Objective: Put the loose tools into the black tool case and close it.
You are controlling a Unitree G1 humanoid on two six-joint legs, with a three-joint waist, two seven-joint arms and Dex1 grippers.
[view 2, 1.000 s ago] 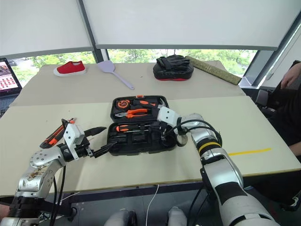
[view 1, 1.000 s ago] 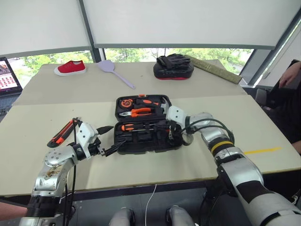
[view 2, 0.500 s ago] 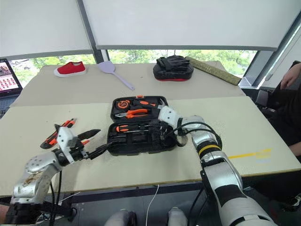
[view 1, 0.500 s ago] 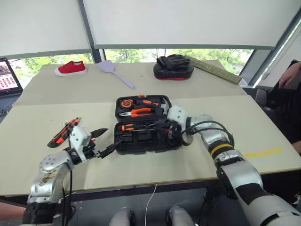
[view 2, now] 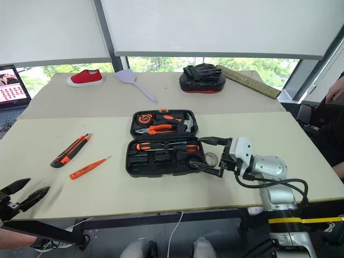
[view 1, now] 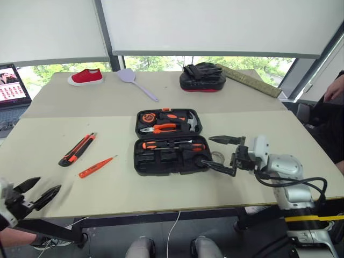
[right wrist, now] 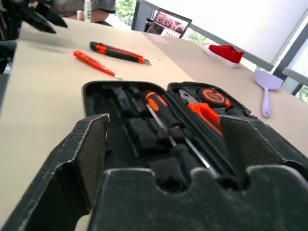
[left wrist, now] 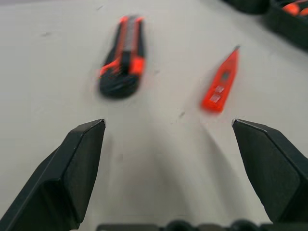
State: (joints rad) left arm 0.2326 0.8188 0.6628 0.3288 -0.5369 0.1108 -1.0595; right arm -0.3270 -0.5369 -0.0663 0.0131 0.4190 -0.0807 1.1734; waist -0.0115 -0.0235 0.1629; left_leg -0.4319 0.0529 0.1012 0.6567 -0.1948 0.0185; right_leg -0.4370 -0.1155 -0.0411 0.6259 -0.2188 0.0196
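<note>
- Jaws of both grippers stand apart, empty: right gripper [view 2: 212, 157] at the case's right end, left gripper [view 2: 22, 196] low at the desk's [view 2: 161, 199] near-left edge.
- Utility knife [view 2: 70, 150] and thin orange tool [view 2: 88, 167] lie loose, left of the open black tool case [view 2: 161, 143].
- Grey tape roll [view 2: 211, 158] sits between the right jaws; they could knock it away.
- Closing now would leave tools out.

The black tool case [view 1: 169, 141] lay open flat on the desk, screwdrivers [view 1: 172, 145] seated in its near half. Well to its left lay the utility knife [view 1: 78, 149] and thin orange tool [view 1: 97, 166], apart.
</note>
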